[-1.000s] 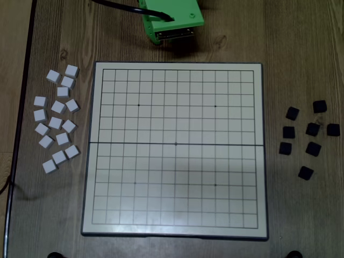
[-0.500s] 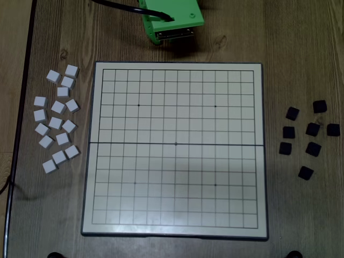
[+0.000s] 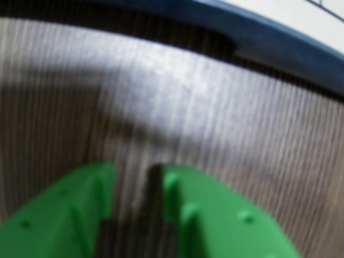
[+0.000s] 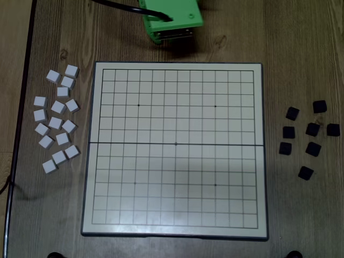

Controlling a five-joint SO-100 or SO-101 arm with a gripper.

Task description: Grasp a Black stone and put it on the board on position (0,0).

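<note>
Several black stones point(image 4: 313, 129) lie loose on the wooden table to the right of the board point(image 4: 177, 161) in the overhead view. No stone lies on the cream grid. The green arm head point(image 4: 172, 21) sits beyond the board's top edge, far from the stones. In the wrist view my gripper point(image 3: 137, 171) hangs low over bare wood, its green fingers point(image 3: 204, 215) a narrow gap apart with nothing between them. The board's dark rim point(image 3: 269, 45) crosses the top of that view. No black stone shows in the wrist view.
Several white square blocks point(image 4: 56, 123) are scattered left of the board. A dark cable point(image 4: 115, 5) runs to the arm at the top. The table's left edge point(image 4: 24, 107) lies just beyond the white blocks.
The green arm head has shifted very slightly at the top of the overhead view. Stones, white blocks and board have not moved.
</note>
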